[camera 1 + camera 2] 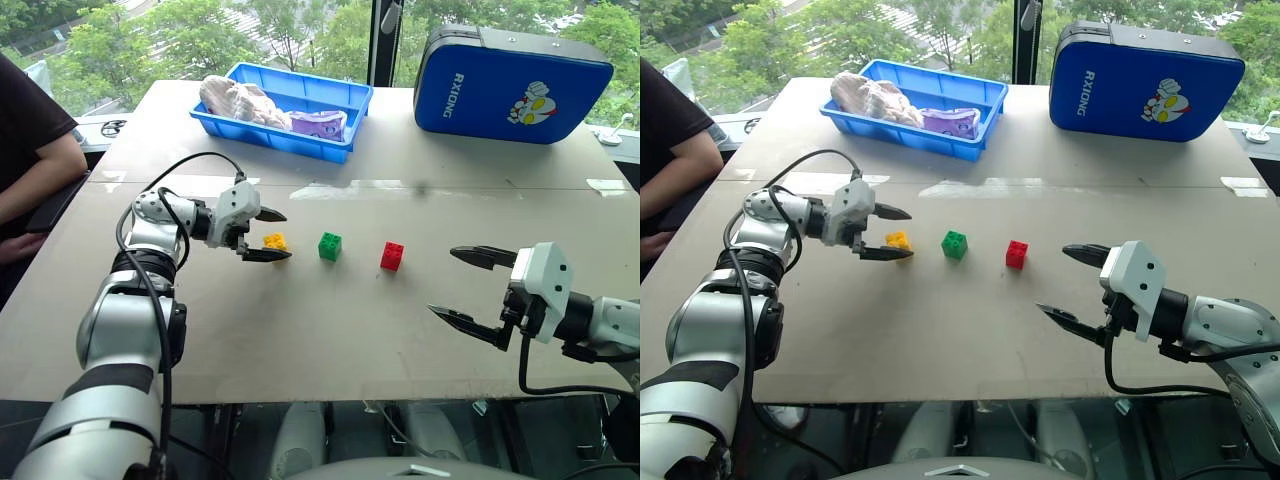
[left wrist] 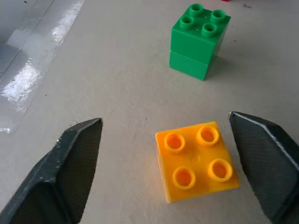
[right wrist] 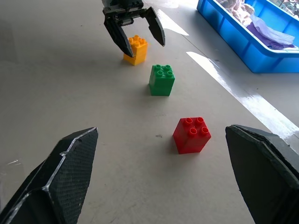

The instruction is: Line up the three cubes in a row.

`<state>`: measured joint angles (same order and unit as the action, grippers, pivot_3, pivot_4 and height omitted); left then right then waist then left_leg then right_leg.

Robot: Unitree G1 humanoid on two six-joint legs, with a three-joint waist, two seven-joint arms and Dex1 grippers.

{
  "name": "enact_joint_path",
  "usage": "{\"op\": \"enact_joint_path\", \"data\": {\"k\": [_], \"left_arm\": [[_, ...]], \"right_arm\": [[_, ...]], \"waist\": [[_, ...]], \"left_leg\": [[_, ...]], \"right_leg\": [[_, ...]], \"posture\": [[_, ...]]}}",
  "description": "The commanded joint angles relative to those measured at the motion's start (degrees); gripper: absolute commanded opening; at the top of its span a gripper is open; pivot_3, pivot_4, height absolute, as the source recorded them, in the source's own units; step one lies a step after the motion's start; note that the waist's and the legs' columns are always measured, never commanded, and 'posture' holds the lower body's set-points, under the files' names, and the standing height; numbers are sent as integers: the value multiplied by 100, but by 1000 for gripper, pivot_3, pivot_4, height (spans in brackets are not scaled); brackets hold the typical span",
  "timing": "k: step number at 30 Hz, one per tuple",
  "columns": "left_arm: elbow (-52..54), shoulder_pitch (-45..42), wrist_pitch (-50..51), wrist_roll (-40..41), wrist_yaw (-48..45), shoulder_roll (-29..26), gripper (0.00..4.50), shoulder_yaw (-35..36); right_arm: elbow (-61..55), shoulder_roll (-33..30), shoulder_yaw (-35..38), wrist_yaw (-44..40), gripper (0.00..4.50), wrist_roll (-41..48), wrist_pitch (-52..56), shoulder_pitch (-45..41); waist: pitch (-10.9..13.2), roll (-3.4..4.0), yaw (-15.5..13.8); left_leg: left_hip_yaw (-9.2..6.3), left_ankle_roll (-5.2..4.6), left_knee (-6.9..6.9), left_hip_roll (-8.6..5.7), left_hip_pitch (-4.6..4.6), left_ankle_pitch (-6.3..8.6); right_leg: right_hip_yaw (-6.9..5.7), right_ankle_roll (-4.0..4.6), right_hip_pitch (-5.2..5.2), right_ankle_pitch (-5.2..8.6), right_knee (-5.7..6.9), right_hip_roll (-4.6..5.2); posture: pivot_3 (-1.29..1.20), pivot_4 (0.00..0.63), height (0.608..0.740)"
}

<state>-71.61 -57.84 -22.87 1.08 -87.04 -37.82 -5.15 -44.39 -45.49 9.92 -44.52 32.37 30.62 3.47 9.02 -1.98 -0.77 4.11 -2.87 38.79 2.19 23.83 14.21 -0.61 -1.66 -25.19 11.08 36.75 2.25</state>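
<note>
My left gripper stands wide open around the yellow brick, one finger on each side and neither one gripping it; the brick sits on the table with its studs up. The green brick stands just beside it toward my right, and the red brick stands a little further along the same line. My right gripper hangs wide open and empty over the right part of the table, well apart from the red brick.

The three bricks look to me already in a row, so the main risk now is my own withdrawal. In the left wrist view the yellow brick sits off-centre, very close to one finger. If I pull back at an angle or swing sideways, that finger could drag the brick out of line or twist it. A sweep toward my right could also knock the green brick, since it stands so near. I judge a straight lift before any sideways motion is the safe way out.

At the far side of the table a blue tray holds pale crumpled cloth or bags and something purple; what exactly they are, I cannot tell. Next to it lies a closed blue case, its contents hidden. A person's arm rests at the table's left edge.
</note>
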Motion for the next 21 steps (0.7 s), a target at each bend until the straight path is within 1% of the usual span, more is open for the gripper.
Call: {"op": "enact_joint_path", "data": {"k": [1,7,11,13,14,17,19,21], "left_arm": [[67,70,8,82,-18,-125,4475,224],[313,288,348,467,-248,-244,4475,696],[1037,764,1132,1078,-163,-299,4475,1246],[1861,1212,1855,1504,385,-243,4475,1641],[2475,1535,2321,1764,817,-161,4475,1886],[4822,2720,3605,2383,2285,223,4475,2437],[6124,3334,4242,2689,3102,496,4475,2645],[7562,4045,4948,3083,3925,785,4475,2842]], "right_arm": [[-153,-69,197,6,4500,83,-46,-25],[-130,-45,109,12,4500,101,-62,-84],[-64,22,-10,59,4500,42,-115,-177],[-30,174,-61,223,4500,61,-85,-289],[-20,257,-84,309,4500,76,-66,-344],[2,417,-91,489,4500,77,13,-410],[25,387,-67,473,4500,44,25,-342],[45,274,110,379,4500,68,57,-92]], "waist": [[0,0,2],[0,0,6],[0,0,19],[0,0,14],[0,0,18],[0,1,39],[-1,1,29],[-1,0,-1]], "left_leg": [[0,0,0,0,0,0],[0,0,0,1,-1,0],[-4,0,0,8,-4,0],[-7,0,0,9,-4,0],[-7,0,0,10,-5,0],[-21,1,0,16,-9,0],[-22,1,1,16,-6,0],[-19,1,1,12,-8,0]], "right_leg": [[0,0,0,0,0,0],[-1,0,0,0,1,0],[3,1,0,0,2,1],[2,0,0,0,3,1],[2,-1,0,-1,3,1],[8,-5,0,-3,11,10],[8,-6,0,-4,5,10],[8,-7,2,-3,7,29]], "posture": [[0,150,740],[0,150,740],[0,150,740],[0,150,740],[0,150,740],[0,150,740],[0,150,740],[0,150,740]]}}
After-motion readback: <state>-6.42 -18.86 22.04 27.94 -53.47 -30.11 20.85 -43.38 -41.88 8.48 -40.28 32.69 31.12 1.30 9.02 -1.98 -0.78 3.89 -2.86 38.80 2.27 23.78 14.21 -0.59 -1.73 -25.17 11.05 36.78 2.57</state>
